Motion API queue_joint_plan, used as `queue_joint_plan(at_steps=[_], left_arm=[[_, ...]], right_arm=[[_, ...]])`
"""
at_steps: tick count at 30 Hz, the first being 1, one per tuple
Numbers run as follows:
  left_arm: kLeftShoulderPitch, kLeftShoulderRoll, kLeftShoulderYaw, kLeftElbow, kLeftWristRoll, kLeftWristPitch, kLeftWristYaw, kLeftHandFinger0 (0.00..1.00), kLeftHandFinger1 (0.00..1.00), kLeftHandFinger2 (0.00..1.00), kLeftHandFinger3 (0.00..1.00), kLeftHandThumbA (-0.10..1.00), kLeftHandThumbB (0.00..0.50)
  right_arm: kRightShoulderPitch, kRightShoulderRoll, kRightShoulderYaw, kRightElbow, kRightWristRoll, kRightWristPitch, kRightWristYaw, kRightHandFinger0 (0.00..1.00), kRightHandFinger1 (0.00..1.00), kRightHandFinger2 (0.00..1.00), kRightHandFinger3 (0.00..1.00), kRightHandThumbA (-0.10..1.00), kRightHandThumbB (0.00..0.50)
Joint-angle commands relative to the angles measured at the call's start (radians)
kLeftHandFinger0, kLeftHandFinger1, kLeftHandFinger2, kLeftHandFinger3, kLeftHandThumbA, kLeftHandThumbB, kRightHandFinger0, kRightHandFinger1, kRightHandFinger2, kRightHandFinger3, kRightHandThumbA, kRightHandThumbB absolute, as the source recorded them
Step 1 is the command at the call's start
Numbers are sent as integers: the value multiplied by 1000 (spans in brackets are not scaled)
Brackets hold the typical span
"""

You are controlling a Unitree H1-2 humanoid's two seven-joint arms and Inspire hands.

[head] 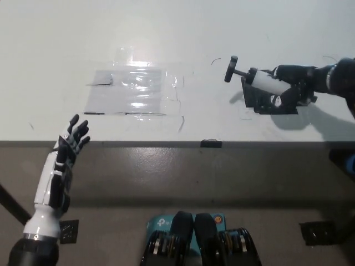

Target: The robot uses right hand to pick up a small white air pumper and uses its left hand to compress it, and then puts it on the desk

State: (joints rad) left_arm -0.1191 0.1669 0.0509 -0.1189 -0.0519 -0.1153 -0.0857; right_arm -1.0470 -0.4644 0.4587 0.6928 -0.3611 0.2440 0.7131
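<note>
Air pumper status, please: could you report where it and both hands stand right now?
Right hand shut on air pumper, above the black square on the desk. Left hand open, off the desk edge. Nothing in the way.
</note>
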Motion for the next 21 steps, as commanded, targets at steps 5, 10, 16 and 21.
queue_joint_plan(at_steps=[5,10,16,21], left_arm=[[19,-6,-20,-11,19,-64,-7,1000,1000,1000,1000,1000,227],[21,-2,-18,-8,6,-58,-14,1000,1000,1000,1000,1000,233],[20,3,-16,-5,4,-62,-13,1000,1000,1000,1000,1000,235],[25,4,-17,-5,1,-65,-16,1000,1000,1000,1000,1000,231]], right_arm=[[-198,85,40,352,-132,-234,-392,139,647,943,952,-100,173],[-227,84,58,387,-108,-225,-226,1000,1000,1000,1000,408,350],[-211,84,88,380,-138,-223,-235,1000,1000,1000,1000,534,468],[-193,70,81,339,-146,-204,-217,1000,1000,1000,1000,617,500]])
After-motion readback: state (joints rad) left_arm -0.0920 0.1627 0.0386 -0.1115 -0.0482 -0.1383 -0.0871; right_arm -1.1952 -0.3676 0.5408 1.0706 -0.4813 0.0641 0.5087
